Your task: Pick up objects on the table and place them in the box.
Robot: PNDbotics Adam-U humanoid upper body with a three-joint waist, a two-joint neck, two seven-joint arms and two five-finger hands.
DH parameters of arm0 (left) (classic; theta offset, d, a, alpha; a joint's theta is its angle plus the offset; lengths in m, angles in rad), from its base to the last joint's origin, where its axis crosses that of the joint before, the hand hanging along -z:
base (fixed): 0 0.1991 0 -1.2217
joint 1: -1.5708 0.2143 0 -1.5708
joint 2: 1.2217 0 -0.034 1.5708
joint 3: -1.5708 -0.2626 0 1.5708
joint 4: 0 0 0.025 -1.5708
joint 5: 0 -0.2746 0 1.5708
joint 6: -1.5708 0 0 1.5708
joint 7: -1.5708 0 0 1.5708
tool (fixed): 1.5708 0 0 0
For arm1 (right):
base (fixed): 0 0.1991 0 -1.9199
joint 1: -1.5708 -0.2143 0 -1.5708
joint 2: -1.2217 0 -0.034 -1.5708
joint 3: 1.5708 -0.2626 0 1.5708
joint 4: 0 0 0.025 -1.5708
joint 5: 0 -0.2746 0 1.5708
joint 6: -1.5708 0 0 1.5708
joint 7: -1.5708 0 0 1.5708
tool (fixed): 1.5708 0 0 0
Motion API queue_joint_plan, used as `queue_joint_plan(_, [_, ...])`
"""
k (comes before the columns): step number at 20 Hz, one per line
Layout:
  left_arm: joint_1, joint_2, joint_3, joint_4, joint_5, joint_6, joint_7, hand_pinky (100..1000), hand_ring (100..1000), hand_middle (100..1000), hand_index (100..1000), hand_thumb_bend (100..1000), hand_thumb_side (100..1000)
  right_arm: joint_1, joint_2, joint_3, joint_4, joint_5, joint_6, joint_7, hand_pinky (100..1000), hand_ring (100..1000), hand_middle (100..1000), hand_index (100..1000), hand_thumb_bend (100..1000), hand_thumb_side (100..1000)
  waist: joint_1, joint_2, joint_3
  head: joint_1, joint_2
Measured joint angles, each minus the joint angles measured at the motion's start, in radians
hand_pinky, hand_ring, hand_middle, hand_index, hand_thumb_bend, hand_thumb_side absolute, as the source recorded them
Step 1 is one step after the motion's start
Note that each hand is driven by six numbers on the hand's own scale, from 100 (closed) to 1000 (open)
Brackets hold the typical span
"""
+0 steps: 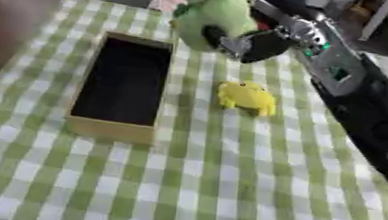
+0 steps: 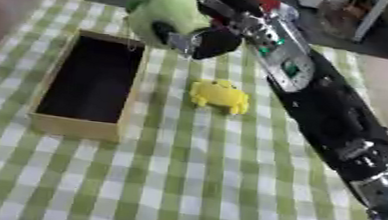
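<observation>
A green plush toy (image 1: 211,13) hangs in the air above the table's far side, just right of the box's far end. My right hand (image 1: 243,43) is shut on it, with the black arm reaching in from the right edge. A small yellow plush toy (image 1: 248,97) lies on the checked cloth right of the box. The wooden box (image 1: 112,127) with a dark inside stands lengthwise at the left centre, and nothing shows inside it. My left hand shows in neither view.
A green and white checked cloth (image 1: 226,185) covers the table. Something red and white (image 1: 165,0) lies at the far edge behind the green toy. Furniture stands beyond the table's far right.
</observation>
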Motion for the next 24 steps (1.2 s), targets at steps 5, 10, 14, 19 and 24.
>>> queue_joint_plan(5, [-0.02,0.0,-0.013,-0.008,0.025,0.004,-0.011,773,677,653,713,100,878,-0.033,0.055,-0.016,0.11,0.142,-0.068,-0.001,656,804,558,784,100,436,-0.004,0.004,0.046,-0.047,-0.012])
queue_joint_plan(10, [-0.037,0.0,-0.02,-0.013,0.048,0.007,-0.018,773,677,653,713,100,877,-0.044,0.105,-0.031,0.22,0.306,-0.118,-0.036,657,807,563,787,100,443,-0.004,0.01,0.075,-0.083,-0.021])
queue_joint_plan(14, [-0.045,-0.001,-0.028,-0.017,0.056,0.007,-0.023,772,677,654,713,100,876,-0.045,0.121,-0.043,0.278,0.39,-0.138,-0.073,668,820,653,854,530,557,-0.004,0.011,0.093,-0.103,-0.026])
queue_joint_plan(19, [-0.053,-0.002,-0.037,-0.018,0.067,0.011,-0.035,773,678,654,713,100,878,-0.063,0.163,-0.054,0.352,0.478,-0.117,-0.07,710,870,789,931,593,646,-0.003,0.013,0.107,-0.131,-0.027])
queue_joint_plan(24, [-0.054,-0.002,-0.037,-0.018,0.069,0.014,-0.039,773,678,654,713,100,878,-0.063,0.18,-0.054,0.367,0.565,-0.134,-0.089,730,900,833,946,606,612,-0.003,0.015,0.104,-0.134,-0.031])
